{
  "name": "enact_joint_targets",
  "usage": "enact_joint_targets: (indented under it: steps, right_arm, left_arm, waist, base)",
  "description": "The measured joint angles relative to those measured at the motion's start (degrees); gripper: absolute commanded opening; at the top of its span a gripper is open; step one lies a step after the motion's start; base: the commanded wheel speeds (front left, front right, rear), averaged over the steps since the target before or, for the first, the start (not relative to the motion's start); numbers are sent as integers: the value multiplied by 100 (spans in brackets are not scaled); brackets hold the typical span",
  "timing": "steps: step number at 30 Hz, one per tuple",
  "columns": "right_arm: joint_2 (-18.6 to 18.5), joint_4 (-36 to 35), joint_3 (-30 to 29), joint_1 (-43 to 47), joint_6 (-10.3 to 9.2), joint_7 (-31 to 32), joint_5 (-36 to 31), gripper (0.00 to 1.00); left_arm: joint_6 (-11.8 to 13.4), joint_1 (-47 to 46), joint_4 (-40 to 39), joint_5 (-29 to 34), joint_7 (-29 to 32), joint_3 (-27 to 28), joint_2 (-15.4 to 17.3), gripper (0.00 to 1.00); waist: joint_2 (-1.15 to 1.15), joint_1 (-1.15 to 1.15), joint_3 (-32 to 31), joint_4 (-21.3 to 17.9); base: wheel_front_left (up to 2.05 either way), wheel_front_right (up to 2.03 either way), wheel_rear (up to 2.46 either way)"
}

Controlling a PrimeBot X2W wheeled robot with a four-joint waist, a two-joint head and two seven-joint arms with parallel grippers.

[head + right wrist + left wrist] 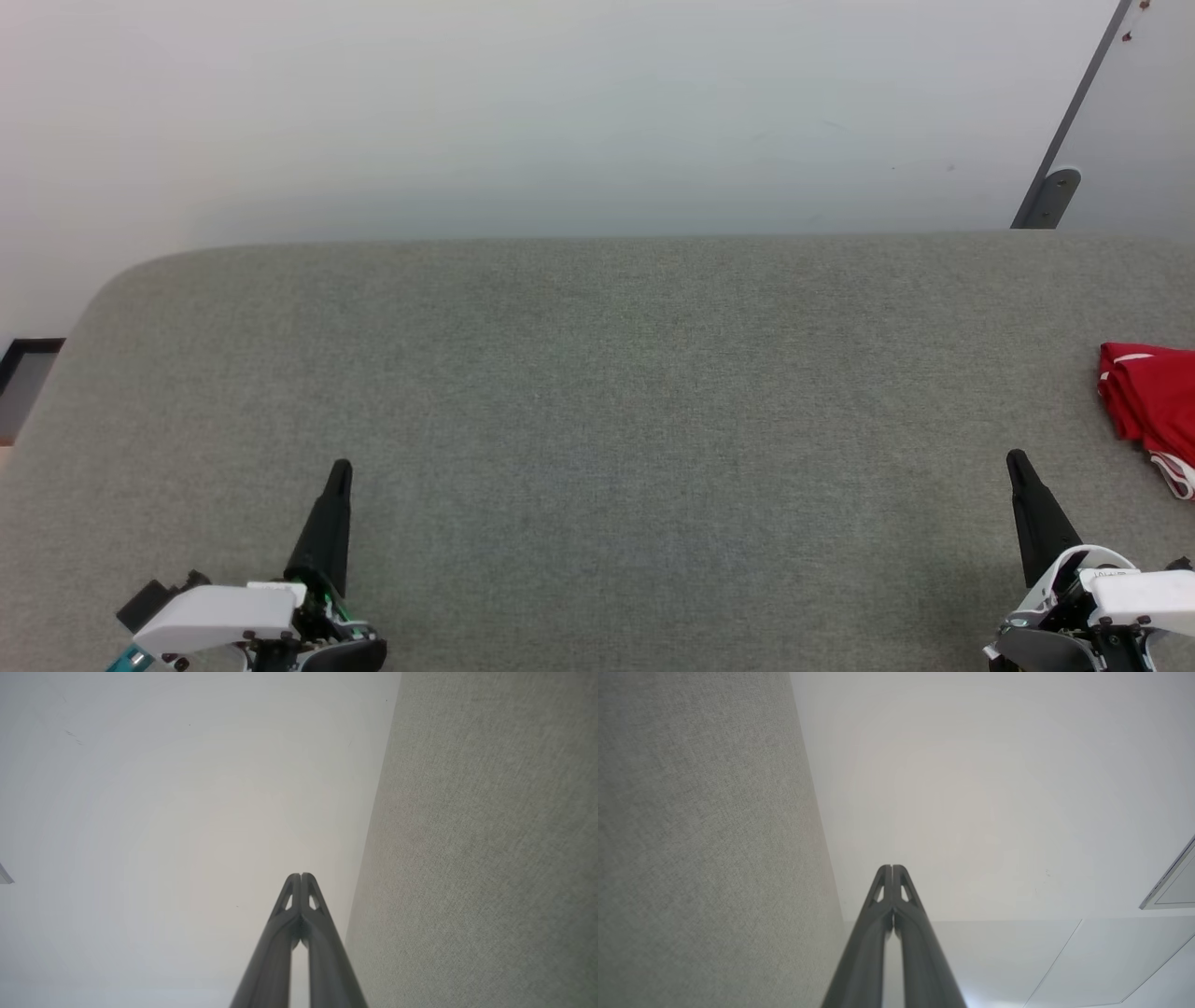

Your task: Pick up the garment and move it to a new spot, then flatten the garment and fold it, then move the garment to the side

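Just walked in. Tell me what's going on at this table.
Nothing is being handled right now. The left pincer and the right pincer are both shut and empty, pointing across the grey table from its near side. The red garment lies in a compact heap at the table's right side, apart from the right pincer and partly cut off by the view's edge; whether it is folded is unclear.

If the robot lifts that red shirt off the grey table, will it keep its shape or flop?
The red shirt lies in soft folds, so it will probably droop and unfold when lifted. It looks thin, so likely light. Pushed across the grey fabric table, it would probably bunch rather than slide.
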Motion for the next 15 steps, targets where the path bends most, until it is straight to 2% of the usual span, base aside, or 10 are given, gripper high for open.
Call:
enact_joint_targets:
  steps: [15]
  right_arm:
    - [1, 0, -2, 0, 0, 1, 0, 0]
  left_arm:
    - [0, -1, 0, 5, 2, 8, -5, 0]
  waist:
    - [0, 0, 0, 0]
  base:
    - [0, 0, 0]
